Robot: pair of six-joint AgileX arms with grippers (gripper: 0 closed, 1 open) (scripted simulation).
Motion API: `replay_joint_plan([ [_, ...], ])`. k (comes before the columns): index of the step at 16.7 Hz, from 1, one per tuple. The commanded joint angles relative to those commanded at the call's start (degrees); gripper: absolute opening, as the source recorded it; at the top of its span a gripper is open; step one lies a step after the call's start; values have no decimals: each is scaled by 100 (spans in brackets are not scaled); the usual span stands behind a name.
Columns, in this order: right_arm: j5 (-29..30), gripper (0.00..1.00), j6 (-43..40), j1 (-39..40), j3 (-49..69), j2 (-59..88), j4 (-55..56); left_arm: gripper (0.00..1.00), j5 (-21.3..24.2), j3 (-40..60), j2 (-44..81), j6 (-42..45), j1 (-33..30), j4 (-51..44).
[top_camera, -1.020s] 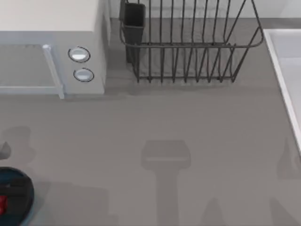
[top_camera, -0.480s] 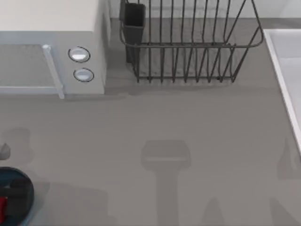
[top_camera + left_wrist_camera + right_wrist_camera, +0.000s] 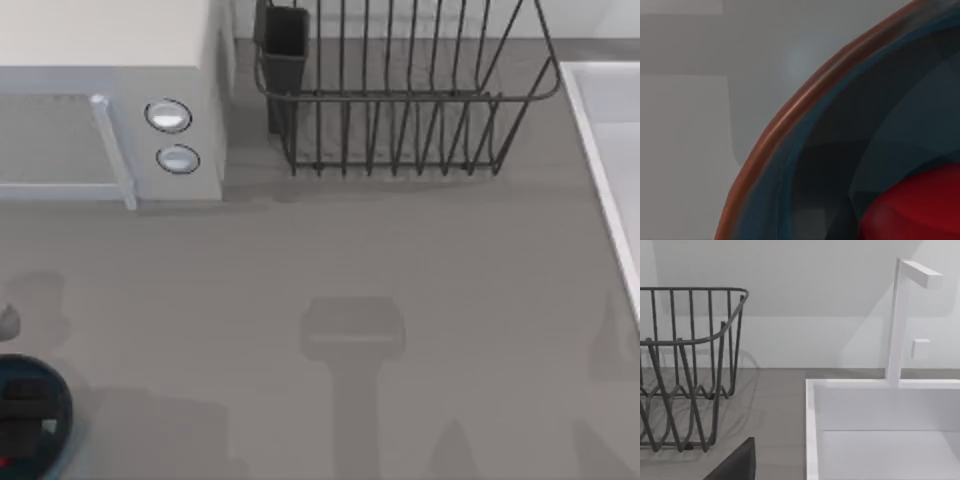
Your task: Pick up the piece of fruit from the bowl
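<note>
The bowl (image 3: 62, 400), dark blue, sits at the table's front left corner, partly cut off by the top view's edge. My left gripper (image 3: 22, 405) is a dark shape over the bowl's inside. A sliver of the red piece of fruit (image 3: 6, 462) peeks out beside it. The left wrist view is very close to the bowl's rim (image 3: 790, 115), with the fruit (image 3: 920, 210) lying on the dark inner wall. A dark part of my right gripper (image 3: 735, 465) shows at the edge of the right wrist view.
A white microwave-like box (image 3: 110, 100) stands at the back left. A wire dish rack (image 3: 400, 90) holding a dark cup (image 3: 285, 45) is at the back middle. A white sink (image 3: 610, 150) with its tap (image 3: 900, 320) lies along the right side.
The dark shape of my left gripper has spread further over the bowl. It now covers most of the red fruit, which showed more plainly before.
</note>
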Motion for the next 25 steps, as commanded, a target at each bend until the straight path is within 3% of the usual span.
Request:
replay_joint_plan([
  [3,0,100,0,0,0,0,0,2,0,0,0,0,0,0],
  [4,0,100,0,0,0,0,0,0,0,0,0,0,0,0],
  [11,0,100,0,0,0,0,0,0,0,0,0,0,0,0],
  [15,0,100,0,0,0,0,0,0,-113,480,-329,-18,-28,-511],
  [19,0,100,0,0,0,0,0,0,-116,1585,-252,-33,-44,-1634],
  [25,0,100,0,0,0,0,0,0,-119,4306,-321,-82,-92,-4529],
])
